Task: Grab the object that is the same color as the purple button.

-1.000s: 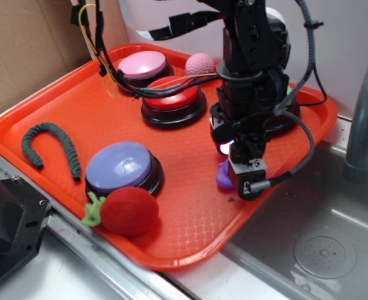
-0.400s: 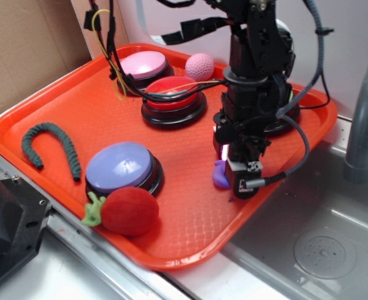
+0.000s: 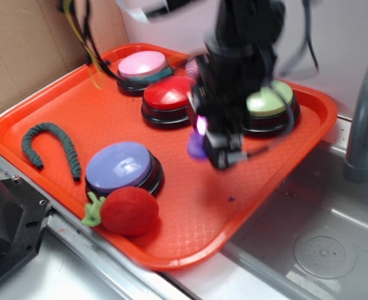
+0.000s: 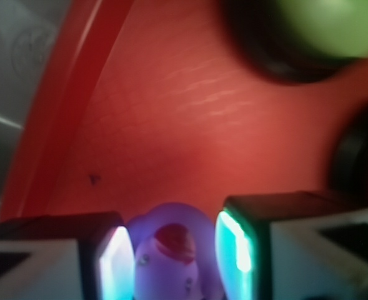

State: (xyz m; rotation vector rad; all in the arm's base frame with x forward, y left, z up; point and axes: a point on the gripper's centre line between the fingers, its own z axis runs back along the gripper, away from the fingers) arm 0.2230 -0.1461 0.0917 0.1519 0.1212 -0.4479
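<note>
My end effector (image 3: 203,145) is pinching the purple duck (image 4: 171,256), up off the orange tray (image 3: 59,106). Green button (image 3: 270,100) at 2 o'clock, red button (image 3: 168,95) at 10, purple button (image 3: 120,165) at 8.

The small purple duck (image 3: 197,147) hangs above the orange tray, pinched between the two lit pads, clear of the surface (the blur hides its exact tilt). From the wrist view it (image 4: 169,256) shows a darker reddish beak. The purple button (image 3: 120,165), lavender dome on black base, sits near the tray's front edge.
</note>
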